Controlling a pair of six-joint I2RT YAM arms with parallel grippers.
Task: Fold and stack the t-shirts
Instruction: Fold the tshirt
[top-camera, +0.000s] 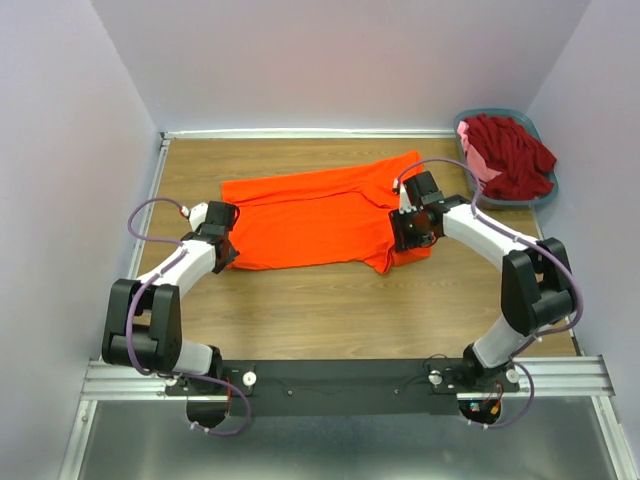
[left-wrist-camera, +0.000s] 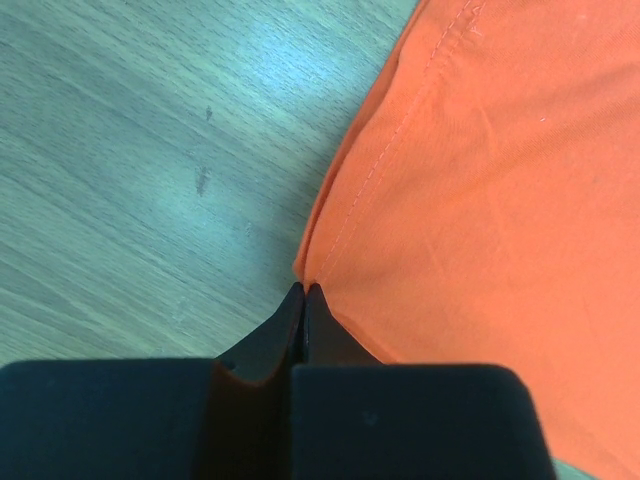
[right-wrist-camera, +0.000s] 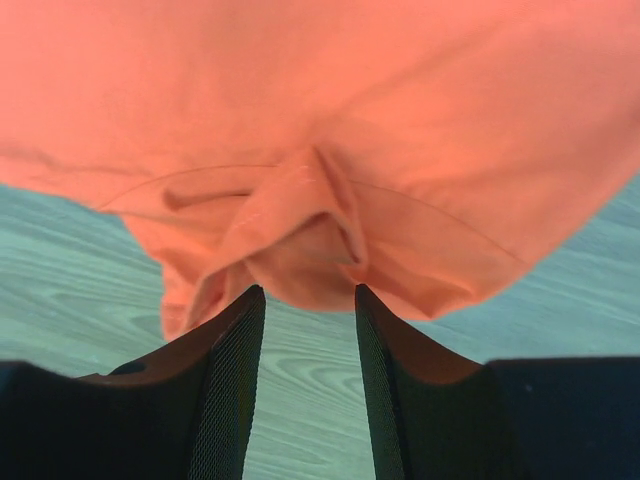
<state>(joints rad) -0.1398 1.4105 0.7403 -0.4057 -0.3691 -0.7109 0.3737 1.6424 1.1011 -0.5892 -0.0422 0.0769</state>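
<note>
A bright orange t-shirt (top-camera: 315, 215) lies spread on the wooden table (top-camera: 330, 310). My left gripper (top-camera: 224, 250) is at its near left corner. In the left wrist view the jaws (left-wrist-camera: 304, 290) are shut, pinching the tip of the hemmed corner of the shirt (left-wrist-camera: 480, 200), which lies flat. My right gripper (top-camera: 412, 236) is at the shirt's right end. In the right wrist view it (right-wrist-camera: 308, 292) is open, with a bunched fold of orange fabric (right-wrist-camera: 300, 215) just beyond the fingertips and not between them. A dark red shirt (top-camera: 512, 155) and a pink one (top-camera: 468, 134) lie heaped in the basket.
The grey-blue plastic basket (top-camera: 500, 113) stands at the far right corner against the wall. White walls close in the table on the left, back and right. The arms' bases sit on a metal rail (top-camera: 340, 378) at the near edge.
</note>
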